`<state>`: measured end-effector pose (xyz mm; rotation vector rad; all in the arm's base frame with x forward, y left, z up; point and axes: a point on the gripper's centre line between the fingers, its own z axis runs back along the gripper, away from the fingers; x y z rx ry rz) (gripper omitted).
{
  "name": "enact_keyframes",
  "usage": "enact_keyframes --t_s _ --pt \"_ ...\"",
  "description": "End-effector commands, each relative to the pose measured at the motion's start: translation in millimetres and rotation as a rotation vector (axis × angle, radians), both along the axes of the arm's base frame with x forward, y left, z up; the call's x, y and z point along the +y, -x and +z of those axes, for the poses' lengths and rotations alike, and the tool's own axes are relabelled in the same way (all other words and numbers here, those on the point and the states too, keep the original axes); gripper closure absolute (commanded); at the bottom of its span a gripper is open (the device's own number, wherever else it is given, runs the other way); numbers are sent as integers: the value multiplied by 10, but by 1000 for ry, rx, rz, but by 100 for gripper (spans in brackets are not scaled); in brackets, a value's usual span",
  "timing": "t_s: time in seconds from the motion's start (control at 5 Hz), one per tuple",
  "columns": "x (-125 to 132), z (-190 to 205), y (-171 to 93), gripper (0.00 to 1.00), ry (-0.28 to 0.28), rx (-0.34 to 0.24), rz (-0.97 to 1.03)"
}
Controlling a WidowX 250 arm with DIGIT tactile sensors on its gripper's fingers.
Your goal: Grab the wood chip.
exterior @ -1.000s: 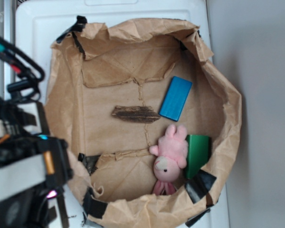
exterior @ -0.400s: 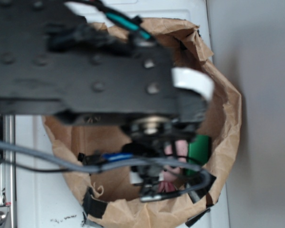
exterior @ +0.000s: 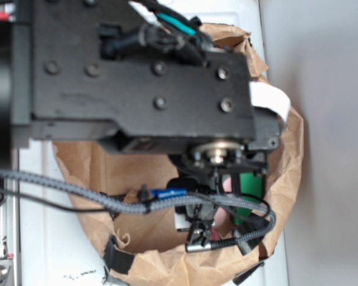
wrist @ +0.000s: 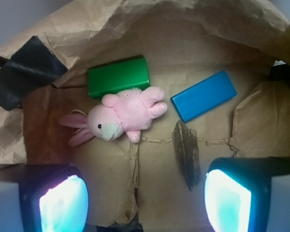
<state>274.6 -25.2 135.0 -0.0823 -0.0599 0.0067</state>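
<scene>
Wood chip (wrist: 186, 153) lies flat on the paper floor, just beside the near corner of the blue block (wrist: 203, 95) and right of the pink plush rabbit (wrist: 118, 116); fingers (wrist: 227, 203) stand wide and empty, chip nearer the right one than centred. Risk, as I judge it: a straight descent could land that finger on the thin sliver or nudge the block (off-centre approach the cause). Exterior view shows only the arm (exterior: 131, 77) masking the chip; wrist view alone shows it.
</scene>
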Motion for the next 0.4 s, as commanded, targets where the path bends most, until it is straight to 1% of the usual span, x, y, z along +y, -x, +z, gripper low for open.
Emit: enact_keyframes --t_s 0.0,0.2 --pt "38 145 -75 0 2 -54 16" --pt "177 -67 -116 0 -21 -61 -26"
